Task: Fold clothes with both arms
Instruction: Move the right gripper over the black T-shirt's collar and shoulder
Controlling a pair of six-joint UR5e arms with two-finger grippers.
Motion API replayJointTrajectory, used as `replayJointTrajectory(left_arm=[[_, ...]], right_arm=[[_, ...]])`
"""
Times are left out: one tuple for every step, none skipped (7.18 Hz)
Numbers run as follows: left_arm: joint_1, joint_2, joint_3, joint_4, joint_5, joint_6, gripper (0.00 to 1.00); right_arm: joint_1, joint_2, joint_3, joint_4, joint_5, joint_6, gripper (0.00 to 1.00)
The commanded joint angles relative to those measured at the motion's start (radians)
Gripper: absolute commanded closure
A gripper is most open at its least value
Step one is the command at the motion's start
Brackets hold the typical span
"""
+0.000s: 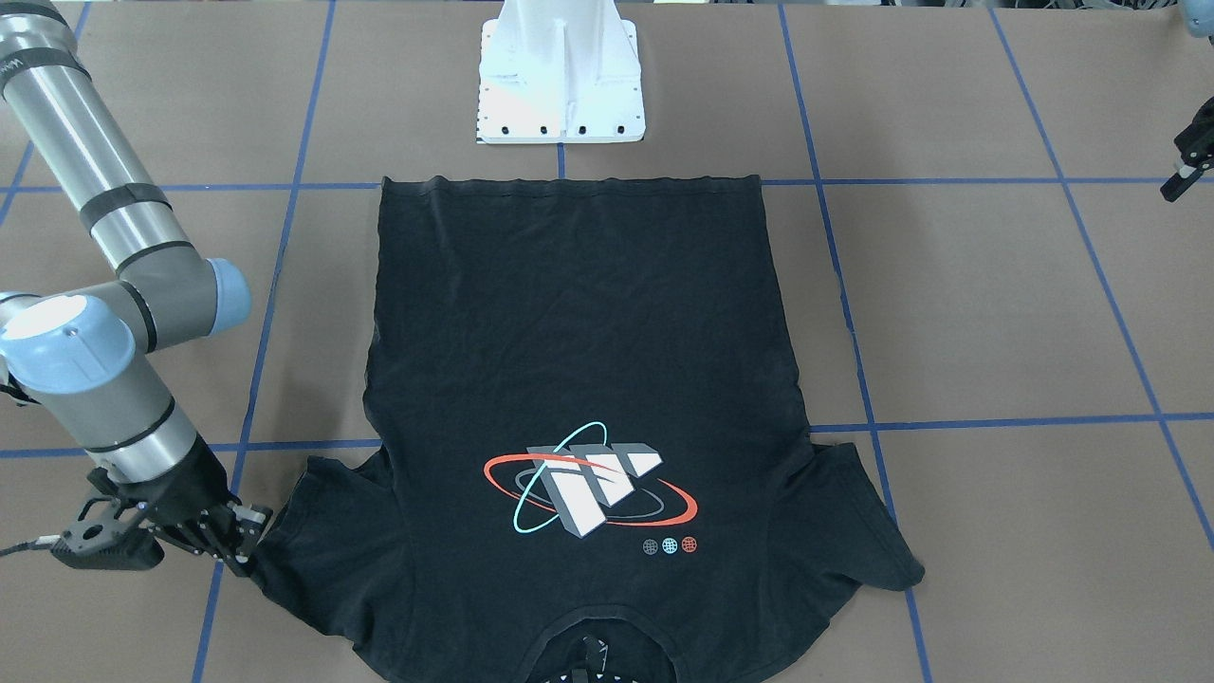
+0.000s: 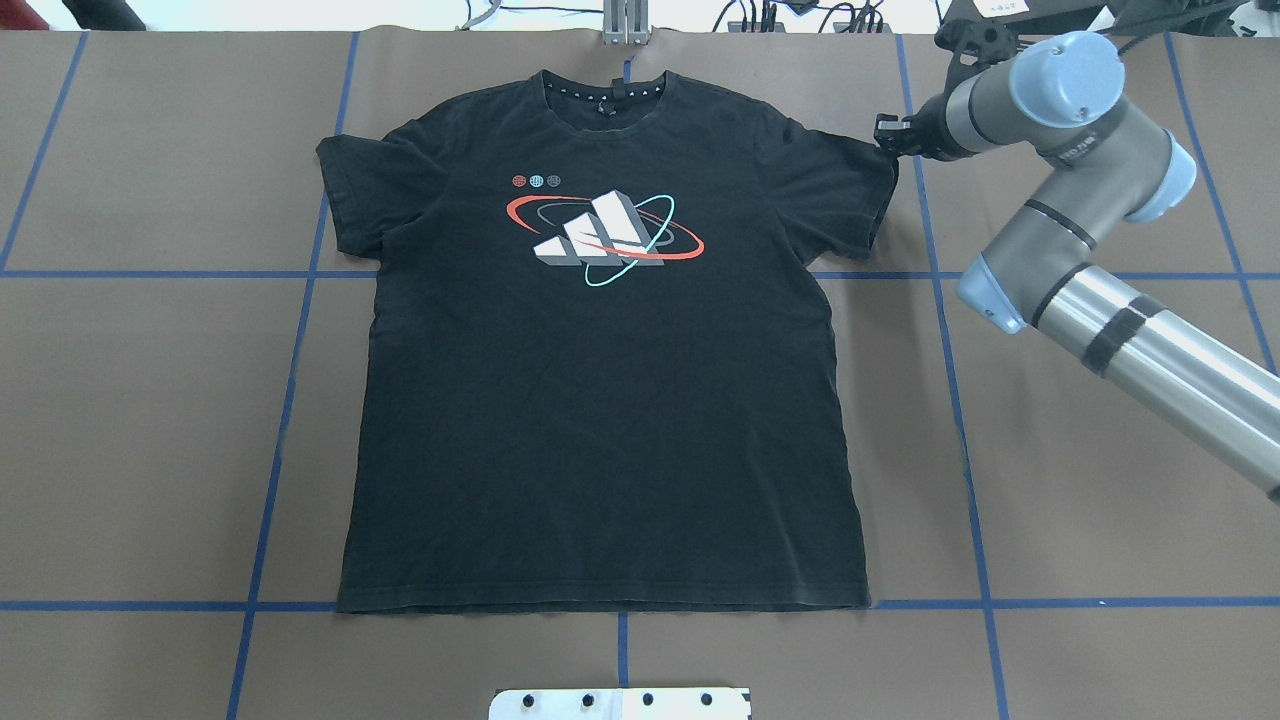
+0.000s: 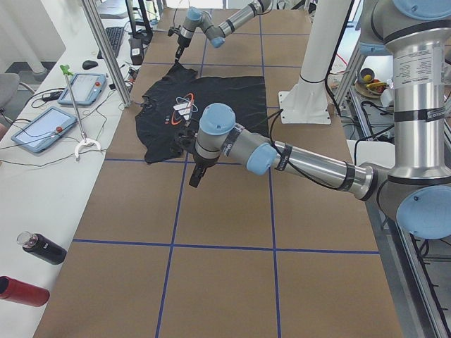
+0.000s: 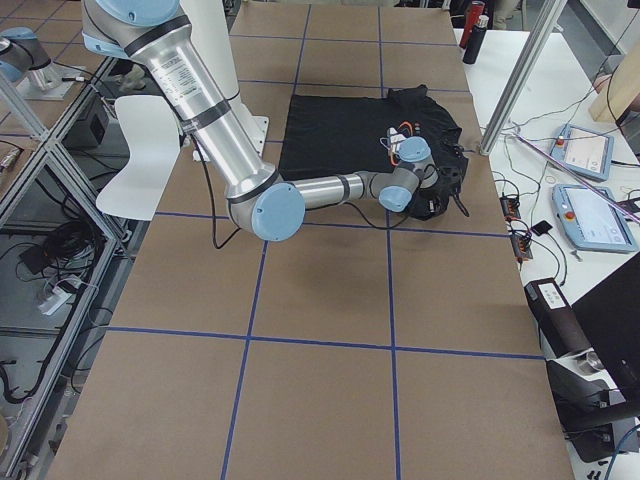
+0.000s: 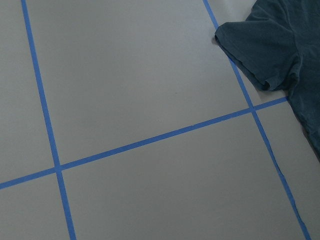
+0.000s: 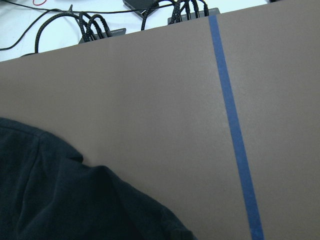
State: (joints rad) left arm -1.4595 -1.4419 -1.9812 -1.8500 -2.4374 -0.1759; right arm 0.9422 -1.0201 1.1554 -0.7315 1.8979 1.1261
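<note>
The black T-shirt (image 1: 588, 332) lies flat and face up on the brown table, collar away from the robot's base, and its white block graphic with rings (image 2: 600, 235) shows. My right gripper (image 1: 248, 545) is low at the outer edge of the sleeve (image 2: 850, 190) on my right; its jaws are shut, pinching the hem. It also shows in the overhead view (image 2: 886, 138). My left gripper (image 1: 1181, 175) hangs above bare table, well away from the other sleeve (image 5: 265, 50). It is wide open. Neither wrist view shows fingers.
The white pedestal base (image 1: 561, 85) stands just behind the shirt's bottom hem. Blue tape lines (image 2: 290, 400) divide the table into squares. Cables (image 6: 95, 25) lie past the far edge. A side bench holds tablets (image 3: 42, 127) and bottles (image 3: 39, 248).
</note>
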Motion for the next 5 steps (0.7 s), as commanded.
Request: replayJointTrajectory(left_arm=[[0.001, 0.0, -0.005, 0.0, -0.002, -0.001, 0.0], [0.001, 0.0, -0.007, 0.0, -0.003, -0.001, 0.0], [0.001, 0.0, -0.011, 0.002, -0.002, -0.001, 0.0], [-0.001, 0.0, -0.019, 0.003, -0.002, -0.001, 0.0], [0.001, 0.0, -0.018, 0.003, -0.002, -0.001, 0.0]], right_arm=[[0.003, -0.081, 0.079, 0.001, 0.029, -0.008, 1.0], [0.006, -0.09, 0.083, 0.003, 0.035, -0.008, 1.0], [0.004, -0.081, 0.081, 0.001, 0.027, -0.008, 1.0], [0.004, -0.062, 0.081, -0.003, 0.027, 0.004, 1.0], [0.004, -0.034, 0.083, -0.009, 0.032, 0.012, 1.0]])
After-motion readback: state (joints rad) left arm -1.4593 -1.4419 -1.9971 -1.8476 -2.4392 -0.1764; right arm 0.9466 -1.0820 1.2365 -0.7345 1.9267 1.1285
